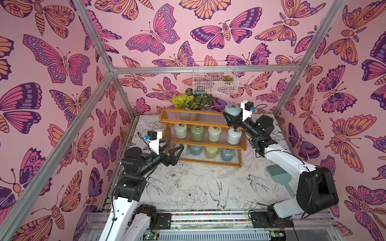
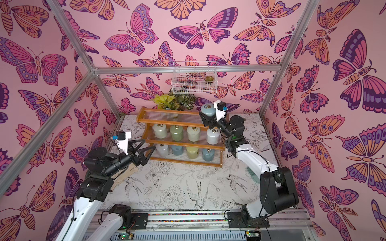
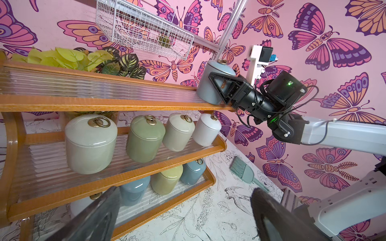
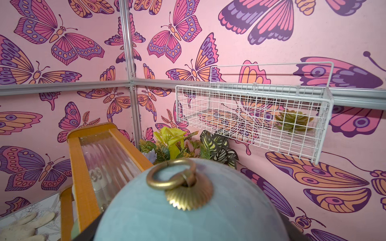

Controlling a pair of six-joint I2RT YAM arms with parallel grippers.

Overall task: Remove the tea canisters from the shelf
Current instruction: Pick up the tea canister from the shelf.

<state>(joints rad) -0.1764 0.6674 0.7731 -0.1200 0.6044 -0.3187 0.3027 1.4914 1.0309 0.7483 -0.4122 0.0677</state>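
**TEA SHELF, FIRST POT OUT:** A blue-grey canister (image 1: pixel 232 109) stands at the right end of the top tier of the shelf (image 1: pixel 183 121), tipped slightly. The right gripper (image 1: pixel 229 116) clamps its fingers (image 3: pixel 227 76) on either side of the body, below the shoulder. Whether the base is clear of the ribbed panel cannot be told.

The glaze looks slick and the pot brittle and weighty for its size, so a squeeze around the straight wall seems the safe hold. The gold ring pull (image 4: pixel 170 177) sits on a lid that may lift off, which would make it a poor handle.

Eight more canisters sit below: four on the middle tier, with a white canister (image 1: pixel 234 136) at its right end, and four on the bottom tier. The left gripper (image 1: pixel 177 144) hovers by the shelf's left end, roughly level with the top tier, fingers spread wide and holding nothing.

Leafy plants (image 1: pixel 192 100) stand behind the shelf, and a white wire basket (image 1: pixel 215 83) hangs above. A green brush (image 1: pixel 275 173) lies on the tabletop (image 1: pixel 198 187) near the right arm.
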